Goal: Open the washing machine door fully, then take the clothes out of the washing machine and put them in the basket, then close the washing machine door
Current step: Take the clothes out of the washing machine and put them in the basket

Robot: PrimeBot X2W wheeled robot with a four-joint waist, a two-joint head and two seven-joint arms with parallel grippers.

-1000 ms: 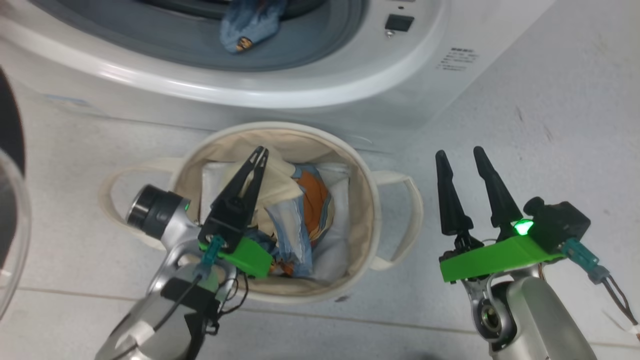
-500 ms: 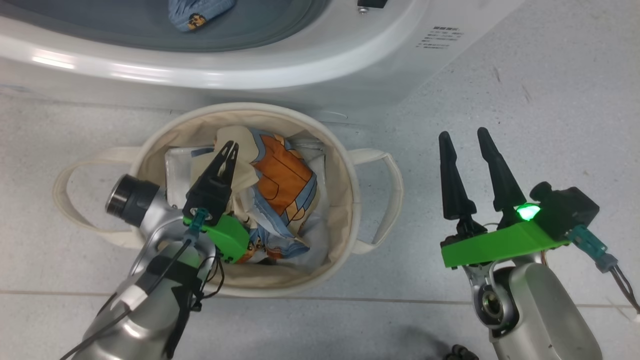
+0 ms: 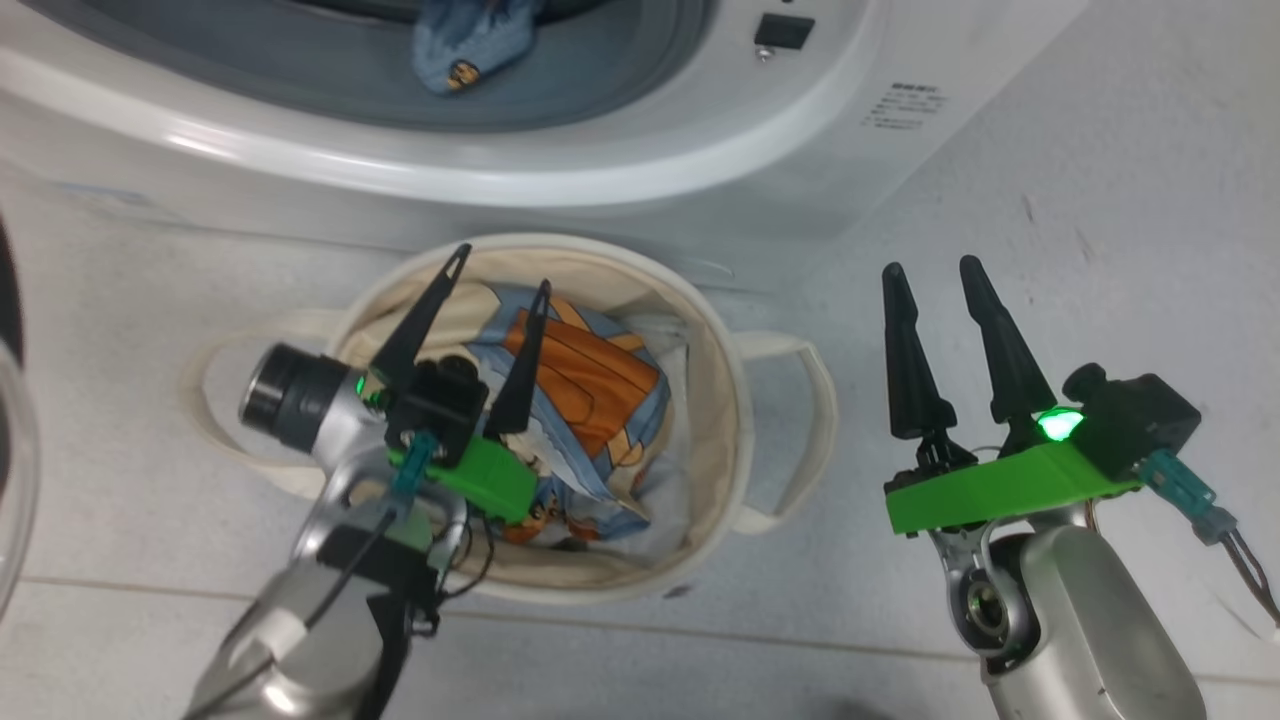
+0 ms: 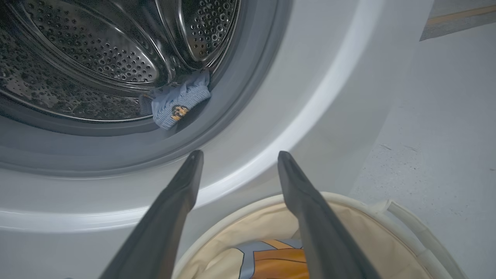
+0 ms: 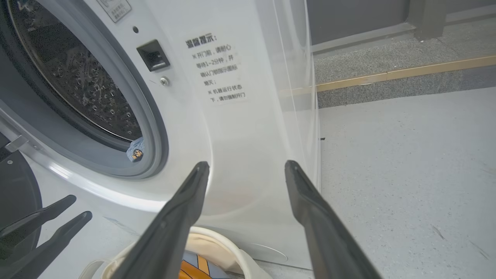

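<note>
Grey floor (speckled), yellow strip across it

The left gripper keeps its two dark fingers spread apart. Beyond them a light blue cloth (one small orange bear is visible on it) lies on the grey gasket of the washing machine. Below, the basket holds an orange and cream cloth.

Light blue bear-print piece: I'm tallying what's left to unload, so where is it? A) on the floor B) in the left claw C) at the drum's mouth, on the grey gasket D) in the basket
C: the light blue piece lies over the grey gasket at the lower edge of the drum.
</note>
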